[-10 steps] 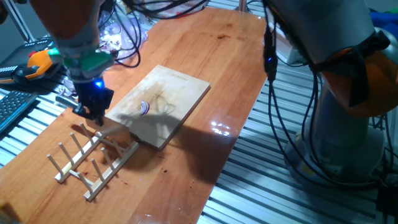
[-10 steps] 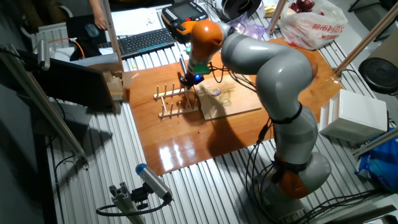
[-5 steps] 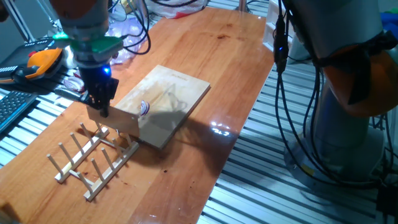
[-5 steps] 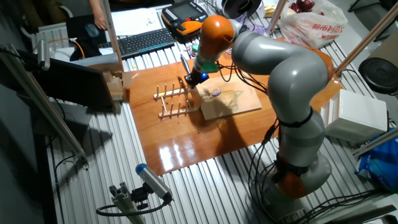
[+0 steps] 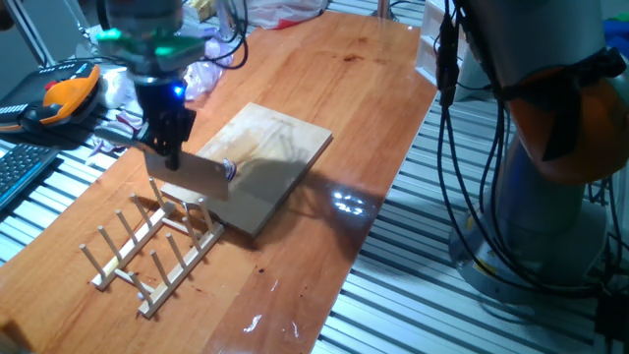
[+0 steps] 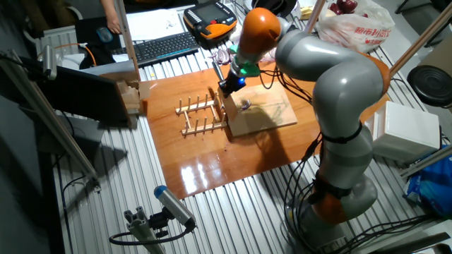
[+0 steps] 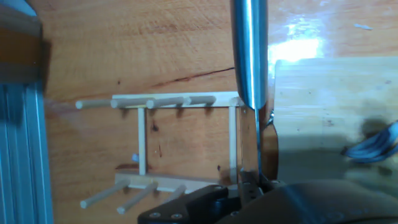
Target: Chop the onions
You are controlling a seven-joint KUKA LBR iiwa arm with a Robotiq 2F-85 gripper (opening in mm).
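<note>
The wooden cutting board (image 5: pixel 257 167) lies on the wooden table (image 5: pixel 344 88), and everything here is placed relative to it. On the board's surface, toward the end nearest the peg rack (image 5: pixel 152 246), rests the onion sliver (image 5: pixel 229 169), a small curved purple-and-white piece, far smaller than the board. In the other fixed view it shows as a small pale-purple spot (image 6: pixel 245 104) on the board near that same end.

The gripper (image 5: pixel 169 149) hangs above the board's rack-side edge with its jaws clamped on the blade of a knife (image 5: pixel 192 177). The flat blade juts out from below the fingers and is held above the board's near corner, its broad side facing the one fixed camera. The onion sliver sits just beyond the blade's far tip, on the board side, close to the blade but not under the jaws themselves; whether blade and onion touch cannot be told.

In the hand view the knife's handle runs as a bright steel bar straight away from the camera, along the board's edge. The rack (image 7: pixel 168 149) lies to one side of it and the board (image 7: pixel 323 106) to the other, with the onion sliver (image 7: pixel 373 146) far out on the board side, well off the blade line.
</note>
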